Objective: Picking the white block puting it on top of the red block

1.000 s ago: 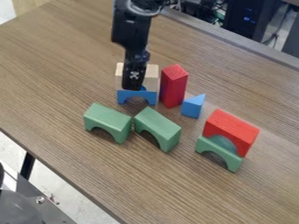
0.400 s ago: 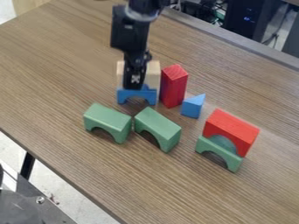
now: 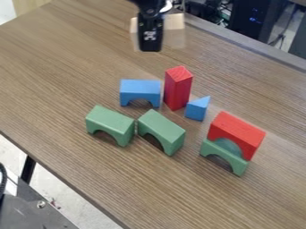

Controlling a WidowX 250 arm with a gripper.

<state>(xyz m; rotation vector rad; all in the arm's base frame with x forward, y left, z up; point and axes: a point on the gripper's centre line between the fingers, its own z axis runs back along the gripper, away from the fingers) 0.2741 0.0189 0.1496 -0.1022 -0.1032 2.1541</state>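
Observation:
The gripper (image 3: 150, 44) hangs near the top of the view, shut on the white block (image 3: 174, 22). That block shows on both sides of the gripper, held up in the air behind the blue arch and the tall red block; its middle is hidden. The tall red block (image 3: 178, 89) stands upright on the table, to the right of the blue arch. A second red block (image 3: 237, 131), arch-shaped, rests on a green arch at the right.
The blue arch (image 3: 140, 88) sits left of the tall red block and a blue triangular block (image 3: 197, 108) to its right. Two green arches (image 3: 110, 123) (image 3: 161, 130) stand in front. Another green arch (image 3: 224, 157) is under the red arch on the wooden table (image 3: 78, 179).
Up and away from the blue arch, the gripper has carried the white block, shifting slightly right. The blue arch's top is now uncovered. The other blocks have stayed where they were.

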